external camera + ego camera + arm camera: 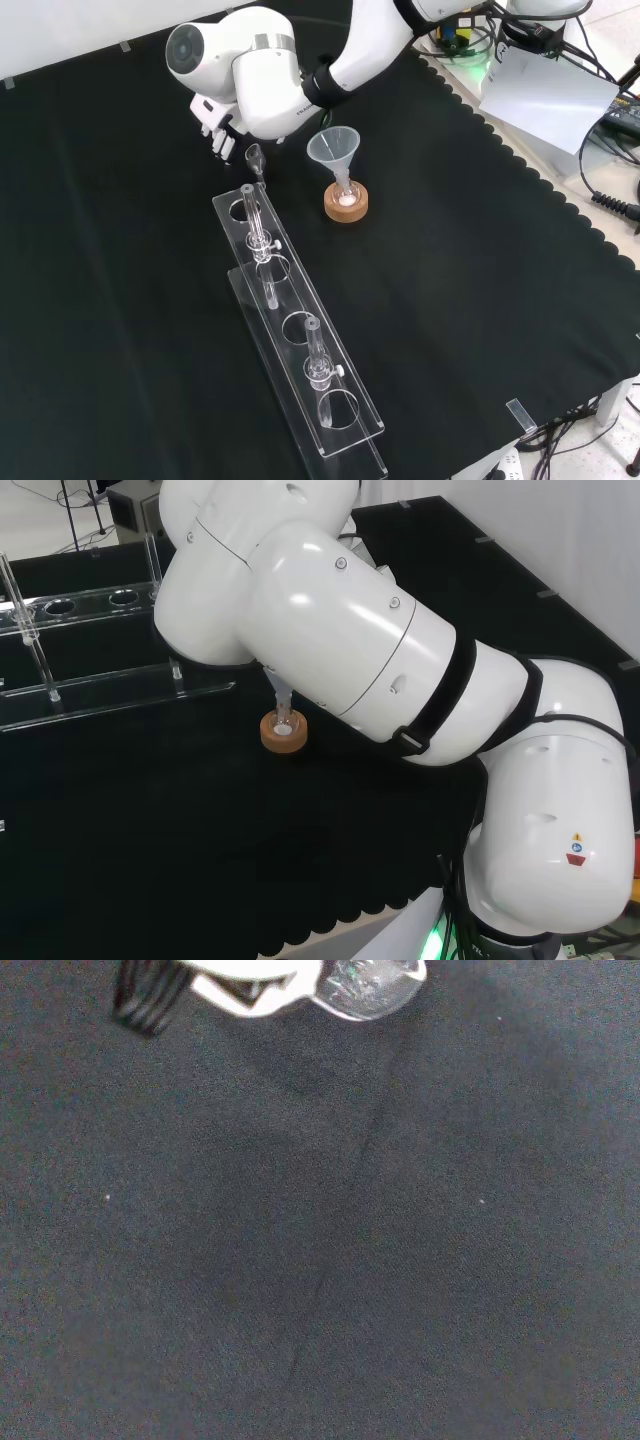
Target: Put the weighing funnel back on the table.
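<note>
Hand [222, 128] is hovering just beyond the far end of the clear rack [345, 415] in the front view. Its fingers are curling in and pinching the weighing funnel [254, 155], which is hanging from the fingertips on the side facing the rack. In the wrist view the clear bowl of the piece is sitting against a white part of the hand, with bare black cloth [320, 1260] below it. How high it is hanging over the cloth cannot be told.

Step, as judged: lowering and release are not yet done.

Risks from here:
- The piece is hanging very near the rack's end and the upright tube [255, 225] standing in it. A descent drifting toward the rack is risking glass striking the tube or the rack's edge.
- Fingers opening while the piece is clear of the cloth: it is likely dropping, bouncing and rolling. It is rounded, so it may be rolling up against the rack or under its lower shelf.
- The big funnel [333, 146] in its flask on the cork ring [346, 205] is standing to the side of the rack's far end, near the hand. A wide swing of the wrist on withdrawal is risking a knock that tips it.
- Fingers dragging the piece along while opening, leaving it lying askew.
</note>
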